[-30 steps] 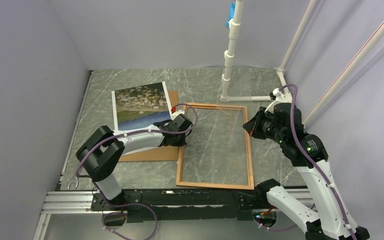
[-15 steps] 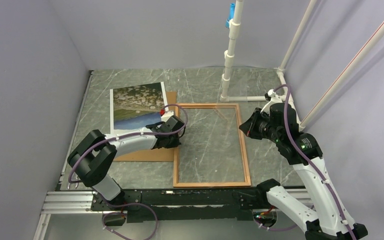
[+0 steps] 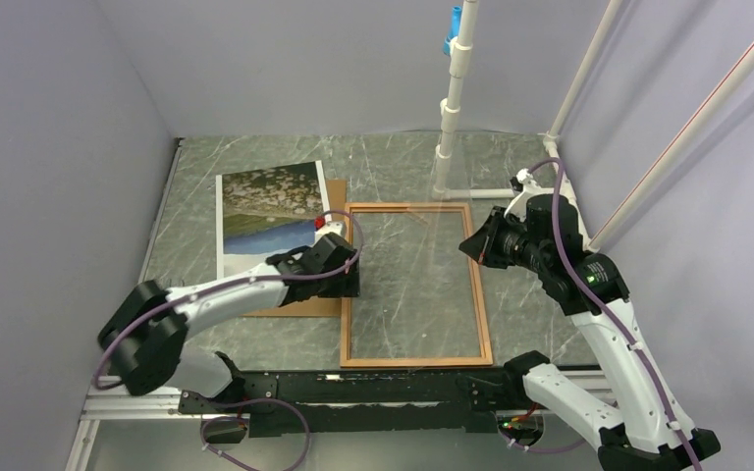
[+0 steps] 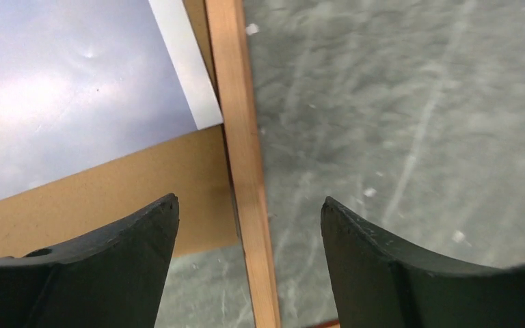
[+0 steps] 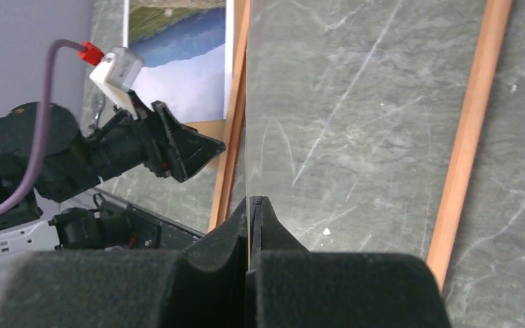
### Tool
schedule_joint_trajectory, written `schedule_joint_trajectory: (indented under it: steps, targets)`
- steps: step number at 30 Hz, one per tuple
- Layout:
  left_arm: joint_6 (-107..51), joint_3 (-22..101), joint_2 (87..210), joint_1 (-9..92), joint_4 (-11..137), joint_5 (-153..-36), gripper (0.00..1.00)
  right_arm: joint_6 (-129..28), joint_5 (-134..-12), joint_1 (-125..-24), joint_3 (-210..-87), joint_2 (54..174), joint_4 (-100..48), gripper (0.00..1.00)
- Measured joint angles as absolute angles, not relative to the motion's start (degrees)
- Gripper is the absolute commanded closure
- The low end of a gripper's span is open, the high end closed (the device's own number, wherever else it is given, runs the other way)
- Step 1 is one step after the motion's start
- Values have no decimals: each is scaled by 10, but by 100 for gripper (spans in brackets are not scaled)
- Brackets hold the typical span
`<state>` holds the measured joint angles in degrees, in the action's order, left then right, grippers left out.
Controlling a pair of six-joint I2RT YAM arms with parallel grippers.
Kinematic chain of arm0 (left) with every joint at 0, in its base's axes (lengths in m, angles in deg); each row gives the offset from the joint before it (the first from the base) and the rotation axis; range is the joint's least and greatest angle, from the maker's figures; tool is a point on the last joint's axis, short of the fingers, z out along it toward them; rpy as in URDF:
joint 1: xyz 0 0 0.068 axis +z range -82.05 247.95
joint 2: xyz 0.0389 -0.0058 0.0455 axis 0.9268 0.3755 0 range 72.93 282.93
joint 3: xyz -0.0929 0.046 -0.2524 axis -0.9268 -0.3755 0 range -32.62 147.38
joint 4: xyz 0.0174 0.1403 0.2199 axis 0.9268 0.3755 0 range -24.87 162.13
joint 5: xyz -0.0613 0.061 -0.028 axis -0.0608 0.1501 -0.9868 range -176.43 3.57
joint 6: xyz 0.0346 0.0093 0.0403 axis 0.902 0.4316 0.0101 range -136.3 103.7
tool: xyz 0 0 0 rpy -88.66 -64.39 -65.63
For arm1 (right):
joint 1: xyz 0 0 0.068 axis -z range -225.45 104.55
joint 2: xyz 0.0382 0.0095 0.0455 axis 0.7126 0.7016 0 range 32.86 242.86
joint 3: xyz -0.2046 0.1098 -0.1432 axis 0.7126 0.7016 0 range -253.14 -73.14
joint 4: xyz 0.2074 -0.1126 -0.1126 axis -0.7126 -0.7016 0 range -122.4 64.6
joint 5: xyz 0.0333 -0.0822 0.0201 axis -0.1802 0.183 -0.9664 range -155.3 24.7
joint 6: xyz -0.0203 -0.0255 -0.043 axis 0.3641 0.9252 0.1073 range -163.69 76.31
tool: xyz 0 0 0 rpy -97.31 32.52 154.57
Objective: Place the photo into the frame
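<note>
Left gripper, black, 2 curved fingers: jaws wide apart, nothing held. They straddle the left rail of the large thin-edged orange-brown wooden rectangular frame w/o touching it. 1 finger sits over the flat brown cardboard backing board, the other over the stone inside the frame.

Right gripper, black, 2 padded fingers: jaws pressed together on a thin clear pane, seen edge-on as a fine line running up from the tips. In the top view this gripper sits at the frame's right rail, toward the far end, and the pane shows there only as a faint sheen.

The frame lies flat mid-table on the grey marble-pattern tabletop, long sides running near to far.

The large rectangular paper photo of blue hills, pale sky and speckled meadow w/ white border lies face up at far left, outside the frame. It rests partly on the board, and its near right corner reaches the frame's left rail. Can't tell if the board's edge touches the rail or slips under it.

A white plastic pipe stand rises beyond the frame's far end.
</note>
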<state>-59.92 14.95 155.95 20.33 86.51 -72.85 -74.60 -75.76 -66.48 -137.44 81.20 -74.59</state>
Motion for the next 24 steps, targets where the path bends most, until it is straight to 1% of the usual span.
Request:
schedule_joint_trajectory:
  steps: [3, 5, 8, 13, 15, 17, 20, 24]
  targets:
    - [-599, 127, 1485, 201, 859, -742, 19, -747, -777, -665, -1378, 812, -735, 100]
    - [-601, 115, 1444, 201, 858, -747, 15, -748, -787, -665, -1378, 811, -727, 100]
    - [-609, 108, 1417, 201, 865, -750, 15, -755, -802, -665, -1377, 810, -710, 100]
    - [-633, 107, 1421, 208, 878, -761, 17, -771, -819, -665, -1373, 810, -681, 100]
    - [-641, 109, 1434, 216, 886, -774, 16, -777, -824, -665, -1373, 815, -674, 100]
    - [-643, 117, 1454, 224, 900, -785, 13, -783, -826, -665, -1373, 821, -670, 100]
    - [-644, 128, 1473, 232, 911, -796, 2, -793, -830, -665, -1373, 824, -669, 100]
    - [-652, 135, 1472, 233, 911, -806, 0, -812, -832, -665, -1352, 801, -654, 100]
